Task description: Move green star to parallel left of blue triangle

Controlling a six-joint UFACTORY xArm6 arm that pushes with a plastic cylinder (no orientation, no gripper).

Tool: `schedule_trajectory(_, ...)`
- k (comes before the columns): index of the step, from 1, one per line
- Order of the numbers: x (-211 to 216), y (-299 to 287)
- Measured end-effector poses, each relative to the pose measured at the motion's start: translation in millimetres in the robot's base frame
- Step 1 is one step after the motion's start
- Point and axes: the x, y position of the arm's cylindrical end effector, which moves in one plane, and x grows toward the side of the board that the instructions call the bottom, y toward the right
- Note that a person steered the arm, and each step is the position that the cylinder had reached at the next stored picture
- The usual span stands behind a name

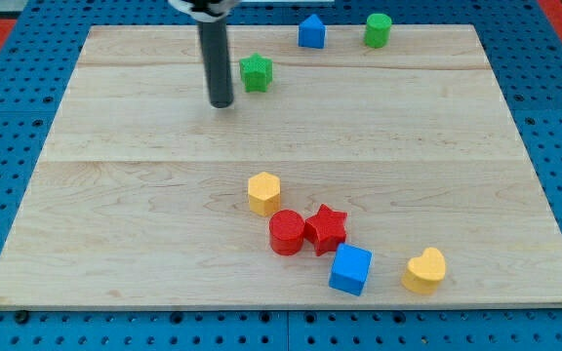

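Currently my tip (221,102) rests on the wooden board (115,195) just to the view's left of the green star (256,72), apart from it; the arm ends in a bare rod, so no jaw state applies. Toward the view's top, the blue triangle (311,31) sits right of the star, with a green cylinder (378,29) beyond it. Near the view's bottom lie a yellow hexagon (263,192), a red cylinder (287,233) touching a red star (326,228), a blue cube (350,269) and a yellow heart (424,270).
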Motion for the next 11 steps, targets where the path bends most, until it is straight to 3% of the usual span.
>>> schedule_trajectory(1,-12.9,17.0)
schedule_trajectory(2,18.1,19.3)
schedule_trajectory(3,9.0,51.9)
schedule_trajectory(6,-66.9,69.1)
schedule_trajectory(8,-57.3,100.3)
schedule_trajectory(11,-76.1,68.8)
